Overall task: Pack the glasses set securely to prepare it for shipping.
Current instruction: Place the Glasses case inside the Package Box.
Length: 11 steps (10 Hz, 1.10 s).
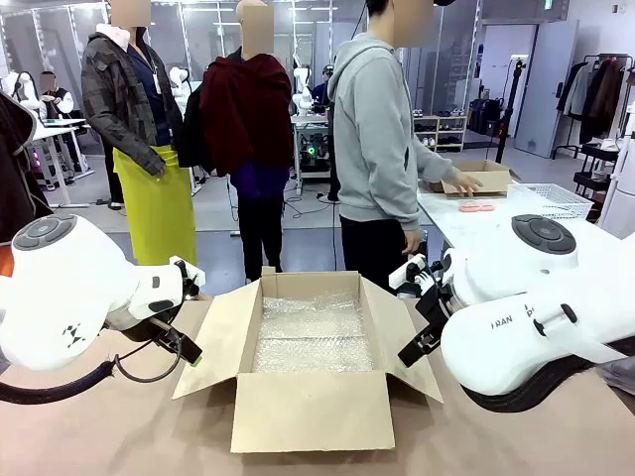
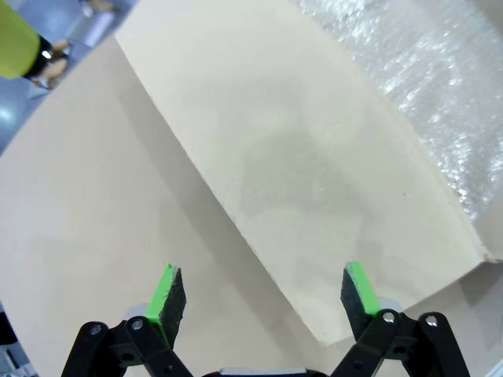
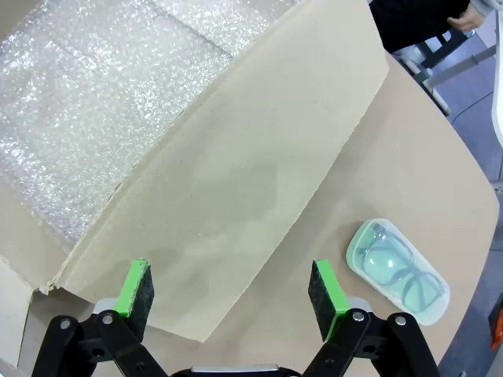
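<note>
**Both grippers wide open and empty beside the waiting box**

Closest in, the right gripper (image 3: pixel 230 284) hung with its green-padded jaws spread as wide as they go and nothing between them. Straight ahead of those jaws lay one side flap of the open brown cardboard box (image 1: pixel 313 402). Beyond the flap was the sheet of clear bubble wrap (image 3: pixel 94 110) lining the box floor, presumably laid there to cushion whatever goes in.

The mint-green, rounded-rectangle glasses case (image 3: pixel 398 271), dark frames showing through it, lay flat on the tan table (image 1: pixel 109 426). It was outside the jaws, just beyond one finger, near the flap but not touching it. My guess is it was set there within easy reach of that arm.

The left gripper (image 2: pixel 263 284) was likewise fully open and holding nothing. The opposite flap slanted across ahead of its jaws, and bare table lay under them.

Across the room, a person's hand (image 1: pixel 462 182) rested by a smaller cardboard box (image 1: pixel 488 176) on a white table. A small flat pink item (image 1: pixel 476 206) beside it may have been the second case, though it was too small to be sure. Nothing had been packed yet.
</note>
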{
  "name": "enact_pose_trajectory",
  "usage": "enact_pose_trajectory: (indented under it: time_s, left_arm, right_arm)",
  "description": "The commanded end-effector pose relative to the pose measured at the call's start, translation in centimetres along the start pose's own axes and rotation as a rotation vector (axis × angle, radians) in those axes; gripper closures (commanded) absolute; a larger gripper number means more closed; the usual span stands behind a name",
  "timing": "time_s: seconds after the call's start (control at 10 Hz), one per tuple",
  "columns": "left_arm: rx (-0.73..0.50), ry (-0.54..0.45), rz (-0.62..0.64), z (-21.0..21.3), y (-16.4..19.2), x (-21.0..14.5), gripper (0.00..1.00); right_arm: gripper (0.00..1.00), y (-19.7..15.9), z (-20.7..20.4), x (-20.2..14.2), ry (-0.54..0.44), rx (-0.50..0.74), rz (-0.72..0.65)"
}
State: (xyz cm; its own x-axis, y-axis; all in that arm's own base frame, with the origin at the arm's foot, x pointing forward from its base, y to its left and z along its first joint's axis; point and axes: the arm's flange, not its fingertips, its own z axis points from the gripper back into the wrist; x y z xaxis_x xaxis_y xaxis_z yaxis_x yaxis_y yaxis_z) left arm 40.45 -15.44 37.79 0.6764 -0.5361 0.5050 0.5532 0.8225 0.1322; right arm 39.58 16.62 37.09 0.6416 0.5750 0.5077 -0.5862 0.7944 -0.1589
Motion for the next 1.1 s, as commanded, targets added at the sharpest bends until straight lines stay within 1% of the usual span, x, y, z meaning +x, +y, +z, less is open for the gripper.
enact_pose_trajectory:
  time_s: [0.0, 0.1, 0.2, 0.4, 0.5, 0.8, 0.9, 1.0]
  left_arm:
    - [-0.042, 0.009, -0.001, 3.8, 1.8, 2.0, 0.0]
    - [-0.094, -0.014, -0.014, 6.7, 3.0, 3.1, 0.0]
    - [-0.109, -0.014, -0.033, 9.1, 3.8, 3.6, 0.0]
    - [-0.171, -0.032, -0.081, 13.9, 4.8, 4.1, 0.0]
    - [-0.195, -0.067, -0.089, 16.7, 5.4, 4.0, 0.0]
    - [-0.296, -0.124, -0.193, 22.0, 5.5, 2.2, 0.0]
    - [-0.336, -0.153, -0.204, 23.4, 5.2, 1.6, 0.0]
    - [-0.364, -0.183, -0.217, 24.5, 4.7, 1.3, 0.0]
  right_arm:
    - [0.0, -1.0, 1.6, 0.3, -0.001, -0.006, 0.03]
    - [0.0, -2.8, 3.4, 0.4, 0.027, -0.023, 0.065]
    - [0.0, -4.7, 5.1, 0.3, 0.059, 0.006, 0.129]
    - [0.0, -8.2, 7.6, 0.0, 0.117, 0.059, 0.18]
    - [0.0, -9.6, 8.8, -0.1, 0.124, 0.041, 0.153]
    - [0.0, -12.0, 10.3, -0.5, 0.156, 0.107, 0.244]
    - [0.0, -12.6, 10.4, -0.4, 0.18, 0.142, 0.332]
    - [0.0, -12.6, 10.6, -0.4, 0.227, 0.156, 0.459]
